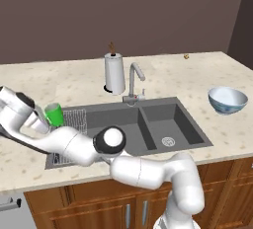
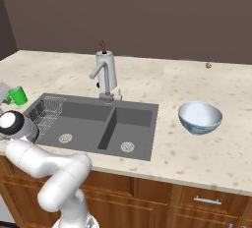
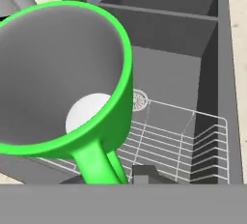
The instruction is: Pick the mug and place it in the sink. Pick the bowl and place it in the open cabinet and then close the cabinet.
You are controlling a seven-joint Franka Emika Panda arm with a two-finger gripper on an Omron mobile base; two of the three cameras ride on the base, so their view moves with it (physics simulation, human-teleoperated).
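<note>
My gripper [image 1: 43, 119] is shut on the loop handle of the bright green mug [image 1: 55, 114], which it holds tilted above the left edge of the dark grey sink [image 1: 144, 124]. In the hand view the mug [image 3: 62, 78] is close up with its mouth towards the camera, and its handle runs down between my fingertips [image 3: 146, 174]. Below it lie the left basin and the wire rack [image 3: 185, 138]. The white and blue bowl [image 1: 227, 99] stands upright on the counter to the right of the sink [image 2: 110, 124]. The wall cabinet is out of view.
A chrome faucet [image 1: 134, 79] rises behind the divider between the basins, with a paper towel roll [image 1: 114, 73] just behind it. A small brown thing [image 1: 186, 56] lies at the back of the counter. Floor-level wooden cabinets [image 2: 197, 200] run under the counter.
</note>
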